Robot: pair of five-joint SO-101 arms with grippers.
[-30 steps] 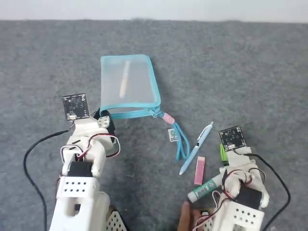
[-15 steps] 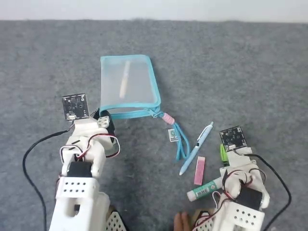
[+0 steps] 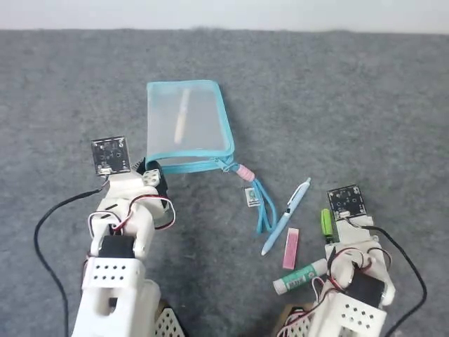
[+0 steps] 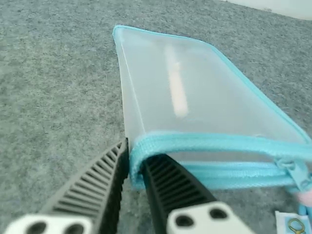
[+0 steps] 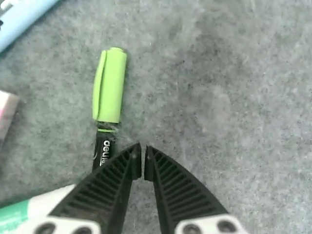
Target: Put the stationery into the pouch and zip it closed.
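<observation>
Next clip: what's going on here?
The left claw is clamped on a zipper-side corner of the translucent teal-edged zip pouch, and a pale stick already lies inside it. The right claw is shut and empty, right by the green-capped black marker. The light blue pen, pink eraser and green-and-white glue stick lie outside the pouch on the grey mat.

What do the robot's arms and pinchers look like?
The left arm and right arm are white plastic with red, white and black wires and a small black square board. The left gripper and right gripper have black ribbed fingers.
</observation>
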